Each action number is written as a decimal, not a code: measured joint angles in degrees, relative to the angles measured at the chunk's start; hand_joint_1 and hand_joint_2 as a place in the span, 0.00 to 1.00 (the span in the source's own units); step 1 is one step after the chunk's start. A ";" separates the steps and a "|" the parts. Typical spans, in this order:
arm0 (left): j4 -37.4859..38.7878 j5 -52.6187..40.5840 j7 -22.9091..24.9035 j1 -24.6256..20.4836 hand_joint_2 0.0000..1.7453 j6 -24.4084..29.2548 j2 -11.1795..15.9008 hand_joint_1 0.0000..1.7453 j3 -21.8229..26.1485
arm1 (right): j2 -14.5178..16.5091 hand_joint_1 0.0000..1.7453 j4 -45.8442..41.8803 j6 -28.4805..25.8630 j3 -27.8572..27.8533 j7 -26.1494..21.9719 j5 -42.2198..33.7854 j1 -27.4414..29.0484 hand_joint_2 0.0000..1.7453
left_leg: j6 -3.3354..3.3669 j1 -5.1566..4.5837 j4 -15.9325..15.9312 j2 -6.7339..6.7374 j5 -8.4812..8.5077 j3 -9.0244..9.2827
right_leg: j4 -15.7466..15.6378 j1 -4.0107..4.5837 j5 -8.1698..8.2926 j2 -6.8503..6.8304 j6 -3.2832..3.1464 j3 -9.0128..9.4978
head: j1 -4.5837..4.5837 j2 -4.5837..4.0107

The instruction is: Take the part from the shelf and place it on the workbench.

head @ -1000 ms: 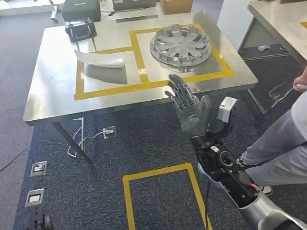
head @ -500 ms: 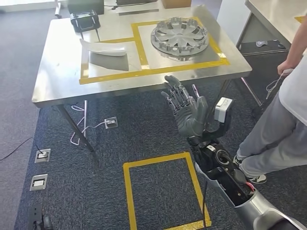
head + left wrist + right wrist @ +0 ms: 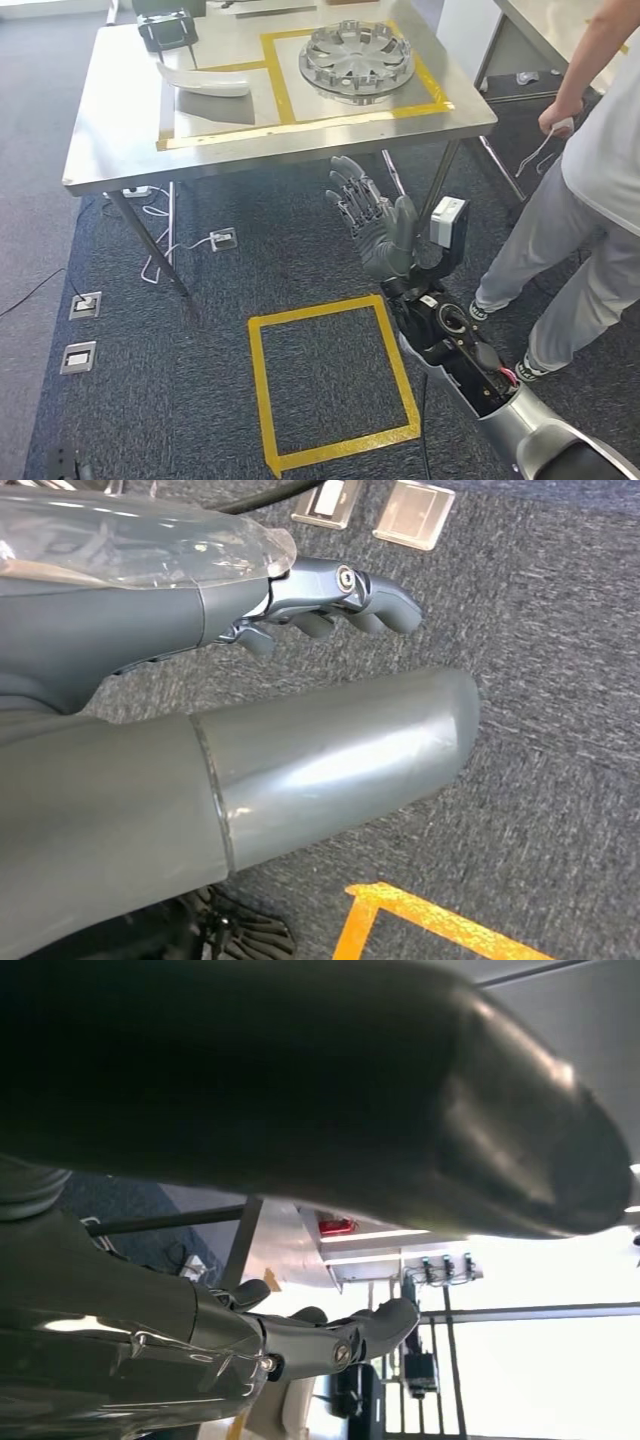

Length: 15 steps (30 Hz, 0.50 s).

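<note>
Grey carpet with a yellow taped square lies below me in the head view; the steel workbench ahead carries a wheel cover and a pale curved trim piece. My right hand is raised, empty, fingers spread. A person stands just beside that arm, so a swing could strike them. No shelf appears, so which part I must fetch is unclear. At my left wrist, my left hand hangs over carpet, fingers seemingly curled on nothing. From my right wrist, the thumb blocks much; bright glare washes out the rest.

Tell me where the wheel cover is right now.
In the head view, the wheel cover lies flat on the steel table, inside the right-hand yellow-taped box, to the right of the white curved part.
</note>
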 joint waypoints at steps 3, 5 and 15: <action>0.00 0.20 -0.09 0.24 0.00 0.07 0.10 0.00 0.00 | 0.05 0.00 0.45 0.07 0.01 0.01 0.01 -0.33 0.00 | 1.47 -0.20 -2.06 0.25 -0.11 0.45 | 0.54 -0.26 0.15 0.10 1.03 -0.65 | 0.15 0.00; 0.00 0.30 -0.09 0.38 0.00 0.09 0.14 0.00 0.00 | 0.08 0.00 0.77 0.12 0.02 0.03 0.01 -0.31 0.00 | 2.41 -0.12 -2.13 0.61 0.70 -0.15 | 5.18 -0.45 -3.33 0.25 1.49 -2.55 | 0.37 0.00; 0.00 0.41 -0.11 0.99 0.00 0.10 0.13 0.00 0.00 | 0.18 0.00 1.85 0.15 0.04 0.03 -0.01 -0.50 0.00 | 2.05 -0.90 -0.64 1.16 2.15 -3.02 | 1.65 0.09 -5.09 -0.16 0.46 4.37 | 0.84 0.00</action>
